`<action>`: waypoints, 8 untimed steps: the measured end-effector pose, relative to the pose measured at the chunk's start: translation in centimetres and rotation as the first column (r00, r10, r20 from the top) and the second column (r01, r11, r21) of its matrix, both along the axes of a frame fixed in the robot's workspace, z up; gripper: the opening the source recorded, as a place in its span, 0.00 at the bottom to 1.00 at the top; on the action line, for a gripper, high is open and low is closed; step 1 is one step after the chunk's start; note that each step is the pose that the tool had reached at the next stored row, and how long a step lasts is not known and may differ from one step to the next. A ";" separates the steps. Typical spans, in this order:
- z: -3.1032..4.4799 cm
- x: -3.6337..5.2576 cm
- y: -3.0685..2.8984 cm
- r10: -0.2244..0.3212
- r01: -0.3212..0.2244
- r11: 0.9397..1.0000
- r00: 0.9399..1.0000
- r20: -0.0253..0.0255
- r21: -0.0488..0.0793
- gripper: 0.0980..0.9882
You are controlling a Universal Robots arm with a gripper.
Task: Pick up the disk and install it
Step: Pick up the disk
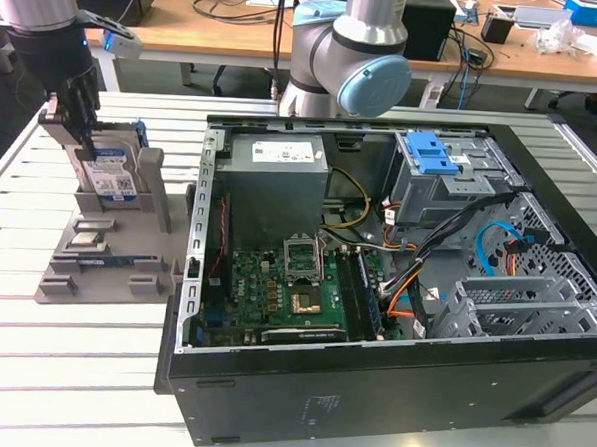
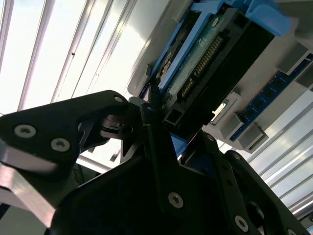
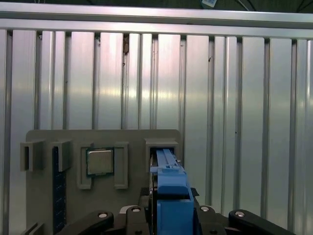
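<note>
The disk (image 1: 111, 177), silver with a white-and-blue label and a blue frame, stands on edge in a slot of the grey holder (image 1: 106, 269) at the exterior view's left. My gripper (image 1: 78, 130) comes down on its upper edge, shut on it. In the first wrist view the disk's blue frame (image 3: 168, 193) sits between the black fingers (image 3: 134, 211), with its far end in the holder (image 3: 132, 139) slot. The second wrist view has the disk's connector edge (image 2: 210, 54) just beyond a fingertip (image 2: 149, 115).
An open computer case (image 1: 369, 397) lies to the exterior view's right of the holder, with a drive cage under a blue latch (image 1: 432, 152), a grey power supply (image 1: 276, 172) and the motherboard (image 1: 285, 293). The holder also carries a processor chip (image 3: 100, 161) and a memory stick (image 3: 58, 191).
</note>
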State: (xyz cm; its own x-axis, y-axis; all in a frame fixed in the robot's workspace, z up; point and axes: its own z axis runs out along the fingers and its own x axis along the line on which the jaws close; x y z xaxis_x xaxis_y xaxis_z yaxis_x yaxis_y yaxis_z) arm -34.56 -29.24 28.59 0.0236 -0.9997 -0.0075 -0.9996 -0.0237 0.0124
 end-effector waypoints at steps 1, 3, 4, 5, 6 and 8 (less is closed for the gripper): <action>0.09 0.00 0.00 0.000 0.000 1.000 1.000 0.000 0.000 0.30; 0.42 0.00 0.02 0.000 0.000 1.000 1.000 0.000 0.000 0.30; 0.56 0.00 0.02 0.000 0.000 1.000 1.000 0.000 0.000 0.30; 0.72 0.00 0.02 0.000 0.000 1.000 1.000 0.000 0.000 0.30; 0.88 0.00 0.02 0.000 0.000 1.000 1.000 0.000 0.000 0.30; 1.37 0.00 0.04 0.000 0.000 1.000 1.000 0.000 0.000 0.30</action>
State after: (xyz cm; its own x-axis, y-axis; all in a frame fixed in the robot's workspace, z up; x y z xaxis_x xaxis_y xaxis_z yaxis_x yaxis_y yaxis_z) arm -34.56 -29.20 29.96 0.0235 -0.9997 -0.0075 -0.9996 -0.0236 0.0123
